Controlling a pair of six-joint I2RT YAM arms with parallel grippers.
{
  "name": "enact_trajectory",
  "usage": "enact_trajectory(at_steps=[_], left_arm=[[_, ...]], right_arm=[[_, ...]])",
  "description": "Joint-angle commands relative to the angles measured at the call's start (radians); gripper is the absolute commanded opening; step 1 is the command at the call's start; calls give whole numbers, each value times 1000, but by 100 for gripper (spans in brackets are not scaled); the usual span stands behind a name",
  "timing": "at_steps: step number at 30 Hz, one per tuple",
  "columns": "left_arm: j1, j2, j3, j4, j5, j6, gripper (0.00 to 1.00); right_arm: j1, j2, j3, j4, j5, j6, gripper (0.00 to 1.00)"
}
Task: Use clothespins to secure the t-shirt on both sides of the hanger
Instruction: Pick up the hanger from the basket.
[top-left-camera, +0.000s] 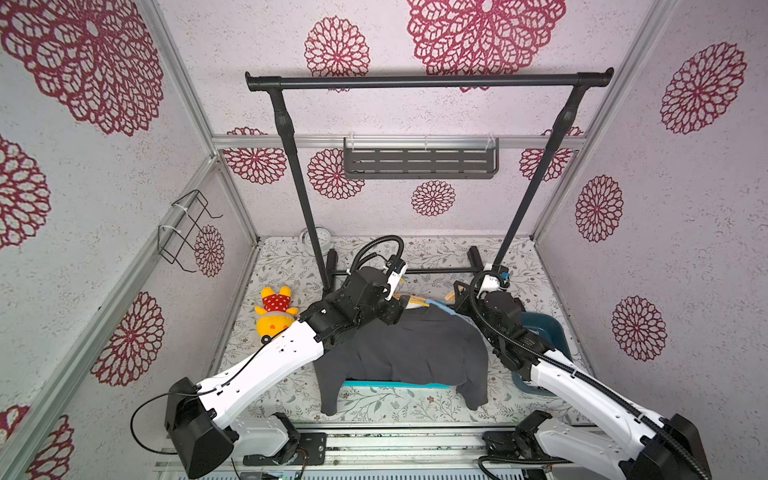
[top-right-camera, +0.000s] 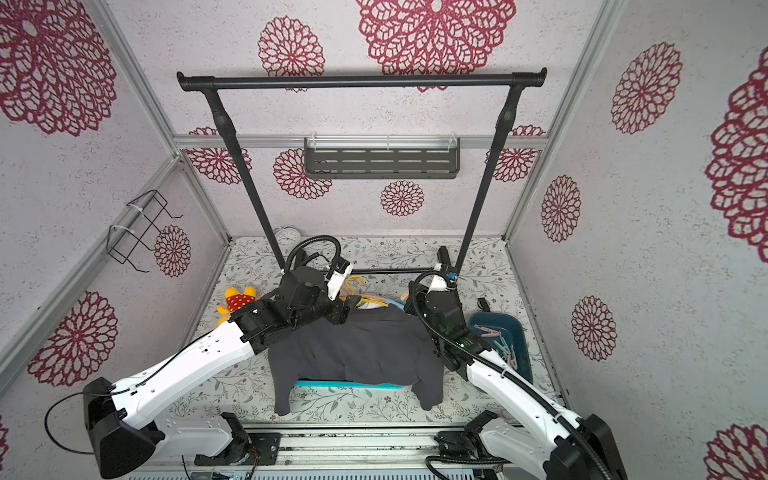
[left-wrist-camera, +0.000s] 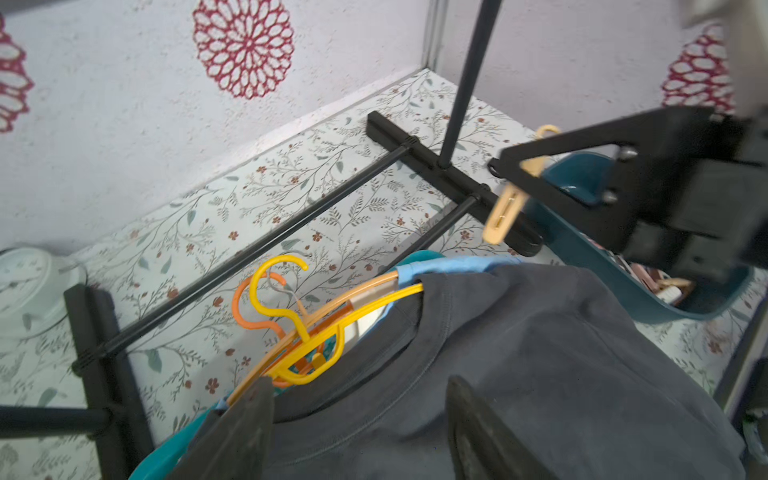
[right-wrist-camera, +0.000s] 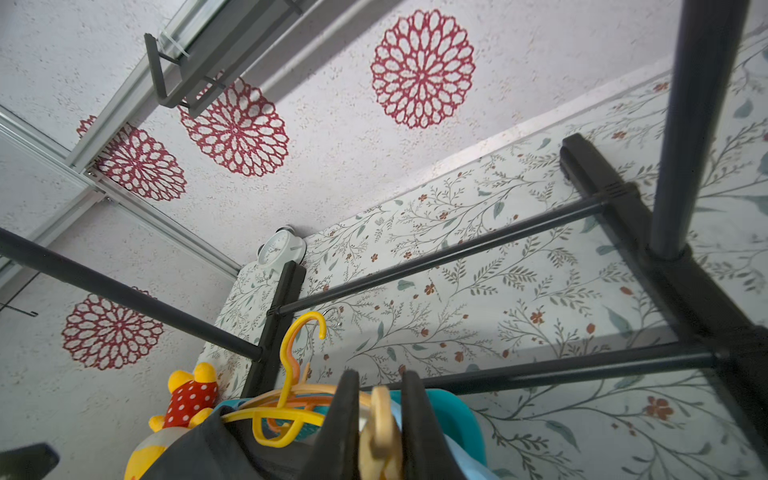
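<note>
The right end effector (right-wrist-camera: 380, 411) is clenched on a peach clothespin (right-wrist-camera: 381, 432); the pin stands between its two fingers (right-wrist-camera: 347, 415) and sticks out past their tips. In the left wrist view this clothespin (left-wrist-camera: 505, 212) hangs above the tabletop (top-left-camera: 374, 405), near the right shoulder of the t-shirt (left-wrist-camera: 540, 353) and apart from it. The left end effector (left-wrist-camera: 361, 415) is released: its fingers (left-wrist-camera: 245, 428) stand wide apart over the collar and grasp nothing. The dark grey t-shirt (top-left-camera: 415, 349) lies spread in the middle of the tabletop, its sleeves toward the front edge. A bunch of hangers (left-wrist-camera: 307, 332), yellow, orange and teal, lies at the collar, and a yellow arm goes inside the neck opening. More clothespins (top-right-camera: 505, 347) lie in a dark blue bin (top-right-camera: 517, 326) to the right of the shirt, beside the right arm. A yellow toy (top-left-camera: 275, 312) sits to the left, and a black rack (top-left-camera: 428, 81) stands behind.
</note>
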Motion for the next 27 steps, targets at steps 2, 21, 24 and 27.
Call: enact_trajectory(at_steps=[2,21,24,27], left_arm=[[84,127,115,-196,-78,-205,61],[157,550,526,-431,-162,-465,48],[158,586,562,-428,-128,-484,48],[158,643,588,-432,-107,-501,45]], right_arm=[[-12,-85,-30,6,58,-101,0],[-125,-204,-132,-28,-44,-155,0],[-127,-196,-137,-21,-65,-155,0],[-127,-192,-151,-10,-66,-157,0]])
